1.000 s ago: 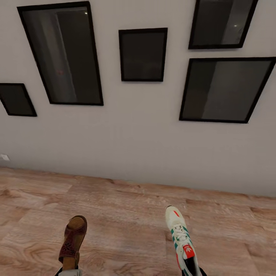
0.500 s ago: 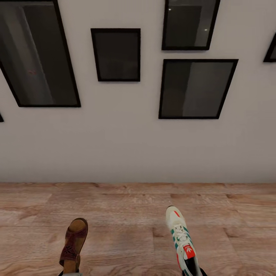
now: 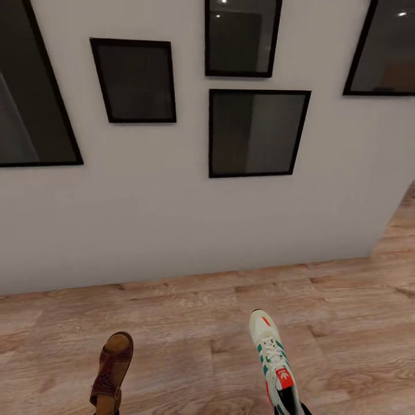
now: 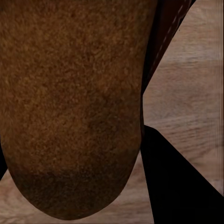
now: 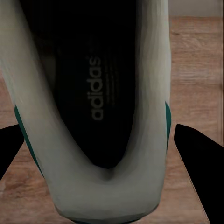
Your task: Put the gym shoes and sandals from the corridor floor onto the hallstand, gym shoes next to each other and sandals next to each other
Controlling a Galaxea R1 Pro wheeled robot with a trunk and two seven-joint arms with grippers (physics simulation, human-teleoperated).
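Observation:
One dark brown sandal [image 3: 111,369] hangs above the corridor floor [image 3: 190,323] at the lower left of the head view, toe pointing away from me. Its mottled footbed [image 4: 70,102] is pressed close in the left wrist view, with my left gripper [image 4: 88,186] shut on it and a black finger [image 4: 179,186] beside it. One off-white gym shoe [image 3: 272,357] with green stripes and a red tongue hangs at the lower right. My right gripper [image 5: 105,156] is shut on its heel [image 5: 116,196], a finger on either side. The hallstand is out of view.
A grey wall [image 3: 173,219] with several black-framed pictures [image 3: 256,132] stands just ahead. The wall ends at a corner [image 3: 383,242] on the right, where wood flooring [image 3: 397,230] runs on past it.
The camera has swung to the right: the framed pictures slid left and the wall's corner came into view. The sandal and gym shoe kept their places in the picture, still held.

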